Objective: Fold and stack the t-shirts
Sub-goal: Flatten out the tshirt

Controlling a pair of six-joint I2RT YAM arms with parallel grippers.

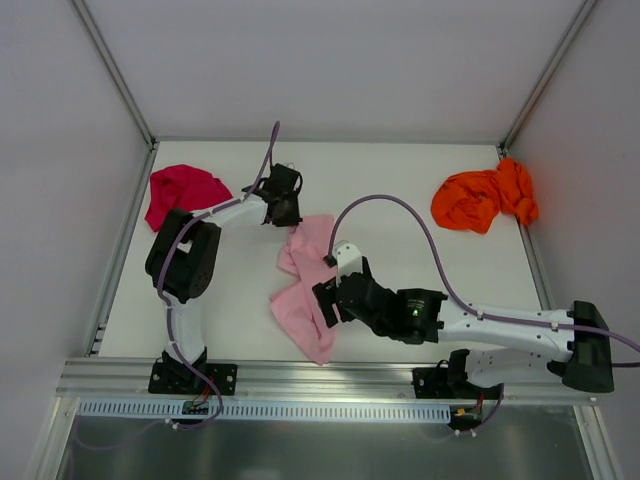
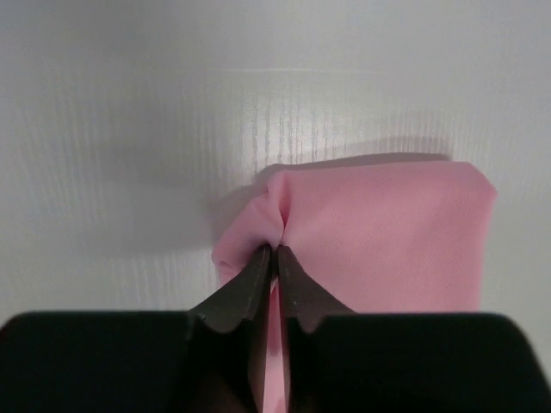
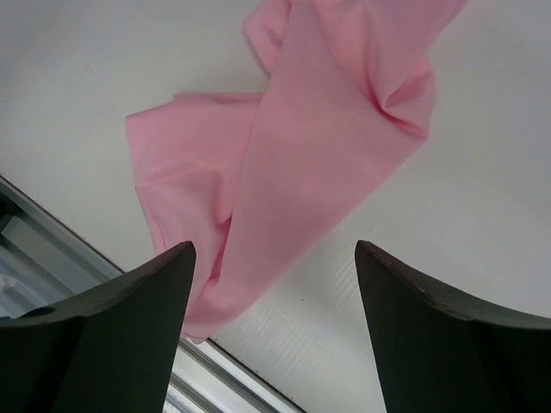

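Obs.: pink t-shirt (image 1: 305,285) lies crumpled in a long twisted heap at mid-table, running from the middle toward the near edge. The magenta t-shirt (image 1: 182,190) is bunched at the far left and the orange t-shirt (image 1: 485,200) at the far right, only the orange one well apart from the arms.

Left pincer (image 2: 275,251): fingers pressed together on a small pucker of pink cloth at the far end of the heap. Right pincer (image 3: 274,247): jaws wide, holding nothing, hovering over the near end of the same shirt.

Risks, your judgement call:
- The left bite looks thin, just a pinch at the fingertips. If you lift or drag fast, the fabric may slip out.
- You cannot tell from the wrist view whether that pinch holds one layer or a fold of several. With several layers, the shirt will likely rise as a clump and not spread.
- The near end lies close to the table (image 1: 400,180) edge and the rail. Pulling toward the bases could drop cloth over it.
- If the right pincer closes mid-heap rather than on a hem or corner, expect a twisted spread and a poor fold.
- Both arms work close together over one shirt, so watch for the cable and wrist crossing.
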